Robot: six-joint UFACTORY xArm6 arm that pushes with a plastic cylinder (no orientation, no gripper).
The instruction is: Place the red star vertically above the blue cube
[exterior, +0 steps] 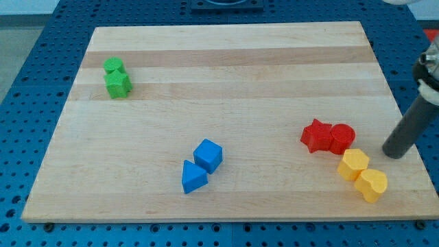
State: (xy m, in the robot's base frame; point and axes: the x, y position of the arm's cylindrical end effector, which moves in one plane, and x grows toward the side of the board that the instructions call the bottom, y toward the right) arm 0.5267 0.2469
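Far left on the surface (226,62): two green blocks (116,77), touching. Near centre: blue cube (208,155), with a blue wedge (193,177) against its near-left side. Right: red star (316,135) touching a red cylinder (341,138); two yellow blocks (363,174) nearer. My tip (392,154) sits right of the red pair and holds nothing: a bare rod, so no tool to open or close. The star lies left of the tip, cylinder between; the spot beyond the cube is further left.

Dark rod slanting in from right, my tip (392,154) on the board
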